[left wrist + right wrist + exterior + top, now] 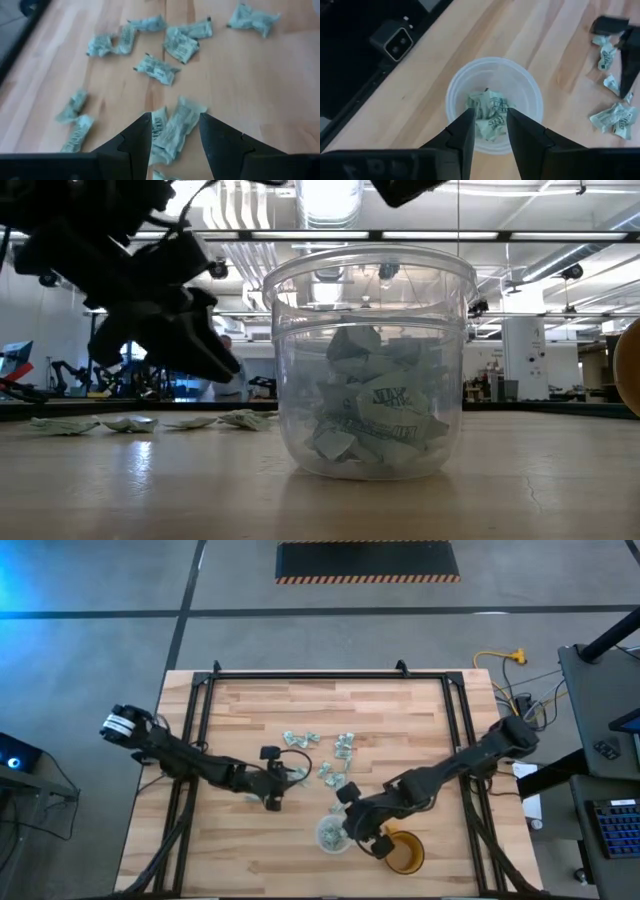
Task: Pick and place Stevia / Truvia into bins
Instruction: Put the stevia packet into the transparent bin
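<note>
Right gripper (489, 131) hangs over the small clear plastic cup (457, 82) – jaws parted, empty; pale green-white sachets (487, 112) inside. Left gripper (175, 137) – jaws apart, straddling a bench sachet (176, 125), per wrist cam only.

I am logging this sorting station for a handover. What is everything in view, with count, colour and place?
Sachets: many, pale green and white, scattered loose at the table's middle.
Sachets in cup: several, crumpled, same colours.
Cup: one, clear plastic with a whitish rim, near the table's front edge.
Mug: one, amber-orange, just right of the cup.
Table: one, light wood with a black frame.
Left gripper: open, low over loose sachets, one lying between its fingers.
Right gripper: open, above the cup's mouth.
</note>
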{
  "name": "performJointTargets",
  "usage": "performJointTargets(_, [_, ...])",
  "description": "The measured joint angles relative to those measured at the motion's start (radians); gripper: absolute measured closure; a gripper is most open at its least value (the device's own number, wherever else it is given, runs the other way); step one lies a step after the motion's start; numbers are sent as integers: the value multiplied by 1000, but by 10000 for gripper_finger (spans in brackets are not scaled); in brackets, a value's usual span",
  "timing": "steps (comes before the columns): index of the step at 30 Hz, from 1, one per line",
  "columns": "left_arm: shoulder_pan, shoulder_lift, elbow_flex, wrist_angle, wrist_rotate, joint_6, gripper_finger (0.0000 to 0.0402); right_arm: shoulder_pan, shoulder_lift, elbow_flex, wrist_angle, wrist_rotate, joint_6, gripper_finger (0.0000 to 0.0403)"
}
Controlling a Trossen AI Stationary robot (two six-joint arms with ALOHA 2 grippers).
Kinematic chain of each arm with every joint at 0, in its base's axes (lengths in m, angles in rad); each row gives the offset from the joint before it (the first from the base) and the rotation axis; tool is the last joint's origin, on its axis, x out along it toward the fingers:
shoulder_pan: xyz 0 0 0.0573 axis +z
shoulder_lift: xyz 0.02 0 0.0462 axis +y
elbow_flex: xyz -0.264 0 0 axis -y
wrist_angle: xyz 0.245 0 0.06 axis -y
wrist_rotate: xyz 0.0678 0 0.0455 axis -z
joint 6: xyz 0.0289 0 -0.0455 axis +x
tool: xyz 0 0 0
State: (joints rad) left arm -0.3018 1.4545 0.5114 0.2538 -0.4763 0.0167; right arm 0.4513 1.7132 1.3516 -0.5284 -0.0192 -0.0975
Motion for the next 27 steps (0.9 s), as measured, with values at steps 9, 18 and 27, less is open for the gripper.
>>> performJointTargets(9, [47, 133, 48, -10, 32, 0, 253, 48, -46, -14, -23, 76, 15, 303])
performJointTargets(18, [70, 140, 57, -26, 85, -10, 274, 80, -78, -34, -21, 128, 25, 313])
performJointTargets(27, [72, 141, 58, -45, 110, -10, 357, 81, -78, -35, -22, 128, 34, 326])
